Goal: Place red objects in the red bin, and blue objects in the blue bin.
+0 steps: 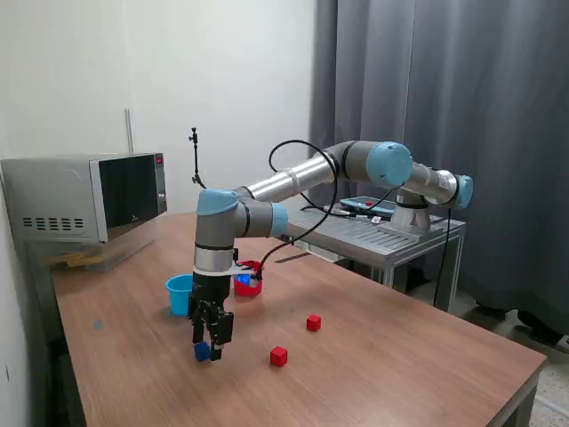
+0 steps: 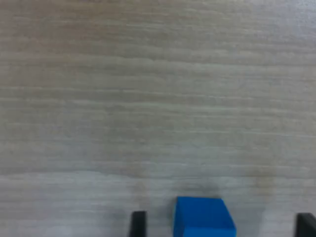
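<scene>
My gripper (image 1: 212, 342) points down at the table, open, its fingertips close to the wood. In the wrist view (image 2: 222, 228) a dark blue cube (image 2: 204, 217) sits on the table between the two black fingers (image 2: 138, 224), nearer one of them, and touches neither. The same cube (image 1: 203, 352) shows at the fingertips in the exterior view. Two red cubes (image 1: 314, 323) (image 1: 279, 356) lie on the table to the exterior view's right. The light blue cup (image 1: 180, 294) and the red cup (image 1: 250, 279) stand behind the gripper. A small blue patch shows at the red cup; I cannot tell what it is.
A microwave (image 1: 89, 197) stands at the table's back on the exterior view's left. A metal side table (image 1: 382, 233) carries the arm's base. A grey curtain (image 1: 480, 107) hangs behind. The table's front edge (image 1: 524, 374) runs on the exterior view's right.
</scene>
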Action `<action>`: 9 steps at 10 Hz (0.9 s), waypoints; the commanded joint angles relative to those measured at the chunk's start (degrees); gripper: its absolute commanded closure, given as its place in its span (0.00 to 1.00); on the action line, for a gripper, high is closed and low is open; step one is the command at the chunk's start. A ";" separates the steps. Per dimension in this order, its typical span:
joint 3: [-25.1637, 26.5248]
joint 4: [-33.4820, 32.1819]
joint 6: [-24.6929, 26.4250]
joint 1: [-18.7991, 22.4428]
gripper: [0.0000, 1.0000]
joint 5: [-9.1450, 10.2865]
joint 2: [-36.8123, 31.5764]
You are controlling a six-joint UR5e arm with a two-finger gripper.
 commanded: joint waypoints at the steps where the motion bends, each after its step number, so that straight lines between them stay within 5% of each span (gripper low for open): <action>1: -0.09 -0.02 -0.07 0.00 1.00 0.02 -0.02; 9: -2.71 -0.20 0.02 0.09 1.00 -0.77 -0.63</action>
